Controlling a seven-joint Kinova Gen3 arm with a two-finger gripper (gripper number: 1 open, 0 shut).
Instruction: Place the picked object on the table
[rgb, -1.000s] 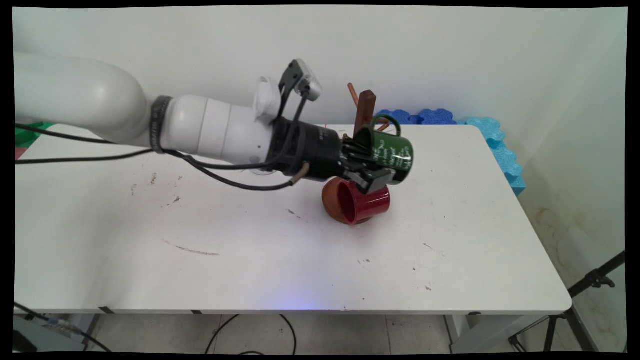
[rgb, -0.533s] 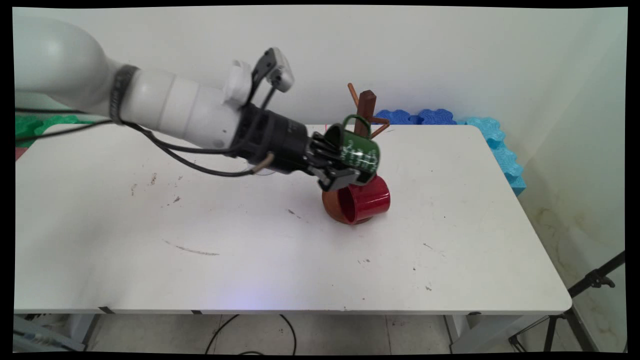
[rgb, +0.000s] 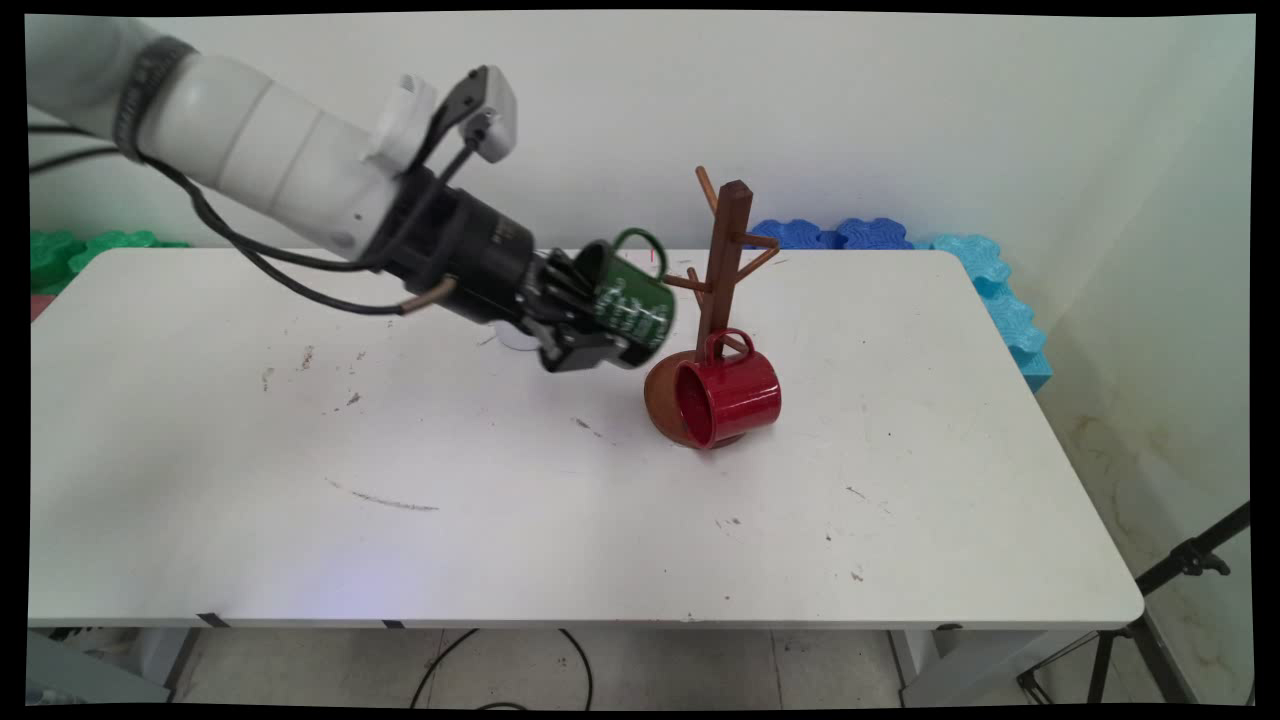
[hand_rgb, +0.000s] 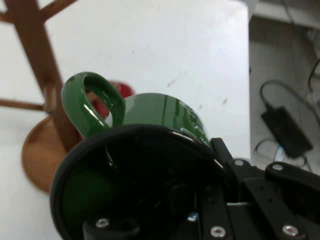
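Green glazed ceramic mug (rgb: 632, 303) with white lettering was off the table, carried in the air by the black two-finger gripper (rgb: 598, 335). The claw was clenched on the mug's rim: one finger inside the mouth and one outside on the wall, as the hand view showed it. The mug (hand_rgb: 165, 117) lay tilted on its side, mouth toward the wrist and handle up.

Status as things lay:
- The brown wooden mug tree (rgb: 727, 240), with its round base, stood toward the back of the white table (rgb: 500, 530).
- The green mug was just left of the tree's trunk, at about mid-height, near it but not touching. It hung on none of the pegs.
- In the hand view the green handle sat close beside the trunk (hand_rgb: 37, 65), slightly overlapping it in the picture.
- The glossy red mug (rgb: 735, 390) sat low on the tree's near side, mouth to the left and handle up at a lower peg. It looked hooked on that peg, but I couldn't tell whether it also rested on the base.
- The tree's upper pegs were bare.

Around the tree: blue foam blocks (rgb: 850, 232) behind and to its right along the wall, green foam pieces (rgb: 90, 245) far to its left, and a black tripod leg (rgb: 1185, 565) on the floor well to its right.
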